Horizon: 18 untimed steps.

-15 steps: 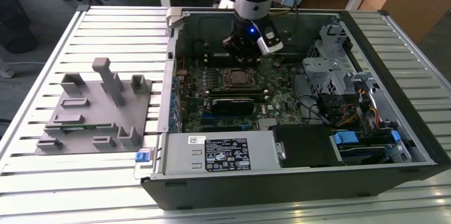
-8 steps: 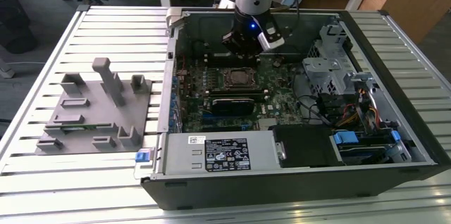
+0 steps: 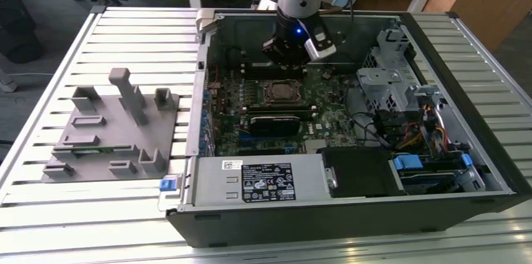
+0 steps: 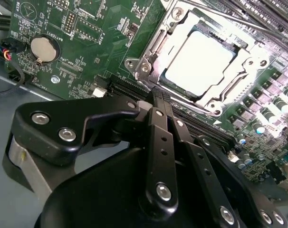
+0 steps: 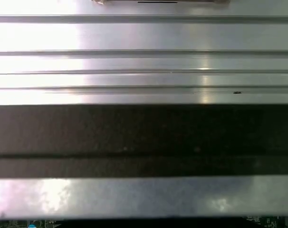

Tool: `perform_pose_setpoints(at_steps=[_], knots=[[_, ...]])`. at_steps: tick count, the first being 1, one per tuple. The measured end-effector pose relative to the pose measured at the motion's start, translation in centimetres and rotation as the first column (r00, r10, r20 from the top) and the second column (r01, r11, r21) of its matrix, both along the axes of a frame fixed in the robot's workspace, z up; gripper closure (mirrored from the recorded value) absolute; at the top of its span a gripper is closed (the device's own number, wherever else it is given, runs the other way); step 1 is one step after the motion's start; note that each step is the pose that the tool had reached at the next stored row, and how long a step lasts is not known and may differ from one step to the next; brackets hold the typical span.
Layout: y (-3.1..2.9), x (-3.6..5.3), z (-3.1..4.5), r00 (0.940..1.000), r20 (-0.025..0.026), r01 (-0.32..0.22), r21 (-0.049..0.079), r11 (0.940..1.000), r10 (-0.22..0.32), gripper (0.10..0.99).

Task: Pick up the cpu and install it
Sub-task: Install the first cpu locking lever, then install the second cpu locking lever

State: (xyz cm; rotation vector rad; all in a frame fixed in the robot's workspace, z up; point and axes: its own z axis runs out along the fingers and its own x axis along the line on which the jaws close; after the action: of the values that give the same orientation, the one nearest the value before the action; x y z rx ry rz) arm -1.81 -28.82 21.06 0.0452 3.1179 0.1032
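Cpu [image 4: 201,61] is already lying in its socket on the motherboard [image 4: 87,38], silvery top up, flat and square inside the metal retention frame [image 4: 153,52]. In the second wrist view it sits just beyond my fingertips, ahead of them and a little off to one side, apart from them, with a strip of green board and a long black slot between us.

Going left to right across the exterior view: the grey fixture plate [image 3: 108,133] stands on the slatted bench [image 3: 50,77], well apart from me; then comes the open computer case [image 3: 349,214]; my gripper [image 3: 287,58] hangs inside it, over the far part of the board, and the socket with the chip [image 3: 281,91] lies just on the near side of my fingers; farther right are the drive cage and its cables [image 3: 399,89].

My fingers [image 4: 158,102] are together, tips pressed one against the other, clamping nothing. As the chip is square, I judge that no long axis matters; what counts is that it lies below and forward of my closed tips, seated, not in my hold.
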Motion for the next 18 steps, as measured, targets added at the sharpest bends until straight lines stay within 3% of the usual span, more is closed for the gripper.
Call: perform_pose_setpoints(at_steps=[18], knots=[[-0.84,0.03,-0.02,1.0000,0.0000,0.000,0.000,1.0000,0.000,0.980]])
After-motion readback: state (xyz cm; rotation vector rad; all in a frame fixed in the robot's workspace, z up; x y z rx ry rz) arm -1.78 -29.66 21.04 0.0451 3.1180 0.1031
